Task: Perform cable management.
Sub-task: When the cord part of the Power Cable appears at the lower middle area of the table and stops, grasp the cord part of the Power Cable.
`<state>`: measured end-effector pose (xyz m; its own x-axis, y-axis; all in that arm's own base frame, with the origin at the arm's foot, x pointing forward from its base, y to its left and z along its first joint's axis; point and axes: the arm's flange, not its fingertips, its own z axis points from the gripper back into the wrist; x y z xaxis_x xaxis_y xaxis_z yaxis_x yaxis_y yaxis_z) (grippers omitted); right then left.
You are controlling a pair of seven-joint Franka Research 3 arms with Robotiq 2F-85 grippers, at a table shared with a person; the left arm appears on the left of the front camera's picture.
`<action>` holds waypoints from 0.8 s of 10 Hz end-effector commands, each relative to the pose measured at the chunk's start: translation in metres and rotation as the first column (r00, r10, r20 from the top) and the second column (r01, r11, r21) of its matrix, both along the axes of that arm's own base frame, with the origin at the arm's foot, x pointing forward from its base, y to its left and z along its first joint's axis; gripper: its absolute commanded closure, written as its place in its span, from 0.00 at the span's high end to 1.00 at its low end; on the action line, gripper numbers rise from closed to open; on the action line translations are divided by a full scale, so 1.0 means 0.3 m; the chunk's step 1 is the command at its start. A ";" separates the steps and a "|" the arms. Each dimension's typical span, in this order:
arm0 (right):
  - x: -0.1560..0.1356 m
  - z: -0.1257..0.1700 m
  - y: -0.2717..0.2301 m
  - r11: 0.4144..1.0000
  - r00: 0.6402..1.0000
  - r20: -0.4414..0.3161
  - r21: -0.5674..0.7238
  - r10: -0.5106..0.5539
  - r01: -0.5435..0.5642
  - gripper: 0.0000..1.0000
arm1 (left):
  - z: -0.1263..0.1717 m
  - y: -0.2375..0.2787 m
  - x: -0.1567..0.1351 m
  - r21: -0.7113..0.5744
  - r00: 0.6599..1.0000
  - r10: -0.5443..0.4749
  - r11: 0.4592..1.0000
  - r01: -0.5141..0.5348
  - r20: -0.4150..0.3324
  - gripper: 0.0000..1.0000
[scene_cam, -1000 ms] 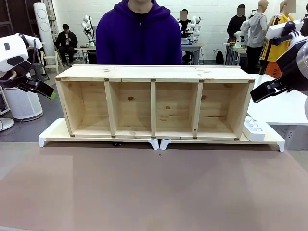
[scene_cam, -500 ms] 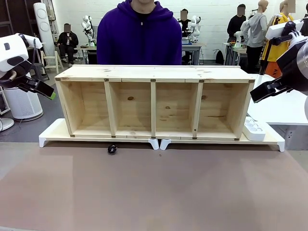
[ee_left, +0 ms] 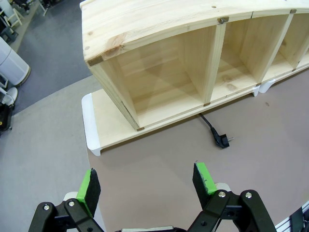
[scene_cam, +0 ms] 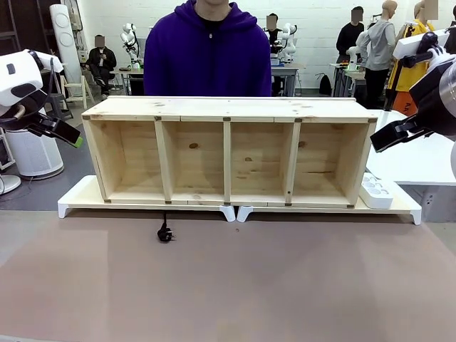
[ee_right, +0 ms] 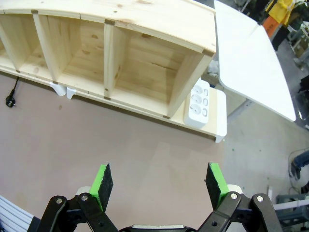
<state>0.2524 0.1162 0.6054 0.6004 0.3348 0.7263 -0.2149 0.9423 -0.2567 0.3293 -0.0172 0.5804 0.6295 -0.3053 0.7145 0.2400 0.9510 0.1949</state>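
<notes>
1. The cable [scene_cam: 165,226] comes out from under the white base [scene_cam: 77,197] of the wooden shelf [scene_cam: 228,108]; its plug [ee_left: 221,140] lies on the brown tabletop [scene_cam: 228,292], at 6 o'clock of the shelf's second compartment from the left.
2. The left gripper [ee_left: 146,177] hangs at 9 o'clock of the shelf; its green pads [ee_left: 88,186] are spread wide with nothing between them; the plug sits at its 1 o'clock.
3. The right gripper [ee_right: 159,177] hangs at 3 o'clock of the shelf; its fingers are wide apart and empty; a white power strip [ee_right: 198,102] is at its 1 o'clock.
4. A person [scene_cam: 206,53] in a purple hoodie stands at 12 o'clock, behind the shelf.
</notes>
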 end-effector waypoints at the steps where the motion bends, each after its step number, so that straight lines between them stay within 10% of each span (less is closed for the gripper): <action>1: 0.002 0.002 -0.006 1.000 1.000 0.004 -0.001 -0.010 0.010 1.00 | 0.002 0.004 -0.001 0.001 1.000 0.004 1.000 -0.004 0.002 1.00; 8: 0.002 0.002 -0.006 1.000 1.000 0.004 -0.001 -0.010 0.010 1.00 | 0.002 0.004 -0.001 0.001 1.000 0.004 1.000 -0.004 0.002 1.00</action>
